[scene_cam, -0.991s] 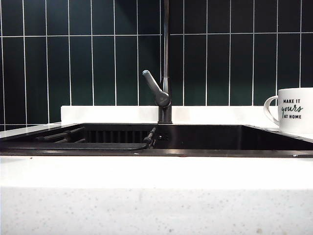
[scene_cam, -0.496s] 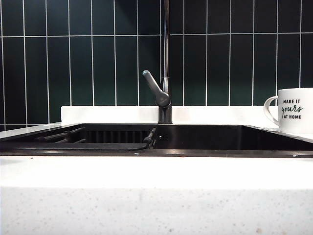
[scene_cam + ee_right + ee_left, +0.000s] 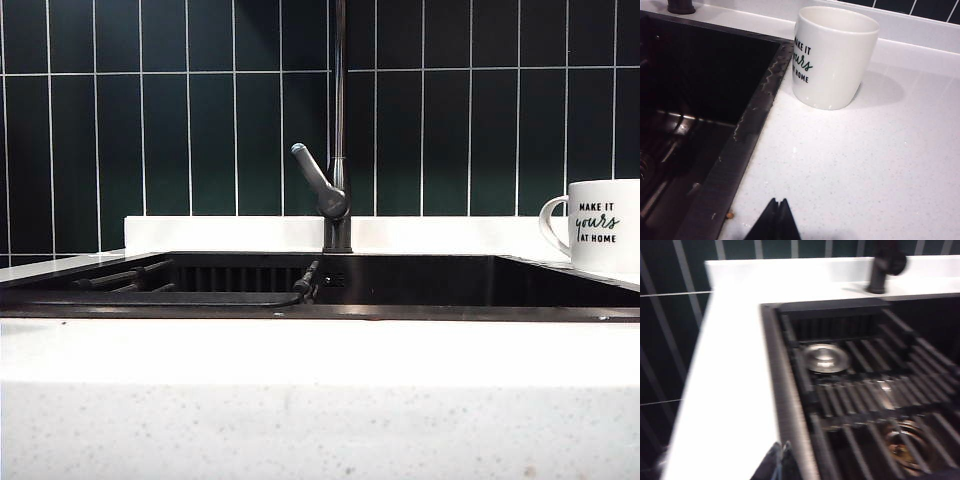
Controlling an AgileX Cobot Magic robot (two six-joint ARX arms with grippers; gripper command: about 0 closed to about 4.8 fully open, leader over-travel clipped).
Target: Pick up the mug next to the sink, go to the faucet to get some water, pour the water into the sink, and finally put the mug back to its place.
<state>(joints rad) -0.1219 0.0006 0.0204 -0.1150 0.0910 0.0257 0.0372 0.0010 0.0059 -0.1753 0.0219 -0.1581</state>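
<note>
The white mug (image 3: 604,226) with black and green "MAKE IT yours AT HOME" lettering stands upright on the white counter just right of the sink (image 3: 400,312). In the right wrist view the mug (image 3: 832,57) sits beside the sink rim (image 3: 747,130), well ahead of my right gripper (image 3: 778,201), which is shut and empty over the counter. The faucet (image 3: 338,120) rises behind the sink's middle, its grey lever (image 3: 315,175) angled left. My left gripper (image 3: 781,446) is shut and empty above the counter by the sink's left rim (image 3: 782,405). Neither gripper shows in the exterior view.
A ribbed black rack (image 3: 875,390) lies in the basin's left part, over one metal drain, with a round metal lid on the rack. White speckled countertop (image 3: 320,400) frames the sink in front and at both sides. A dark green tiled wall (image 3: 180,110) stands behind. A small brown crumb (image 3: 729,215) lies by the rim.
Nothing differs in the exterior view; mug, faucet and sink stay where they were.
</note>
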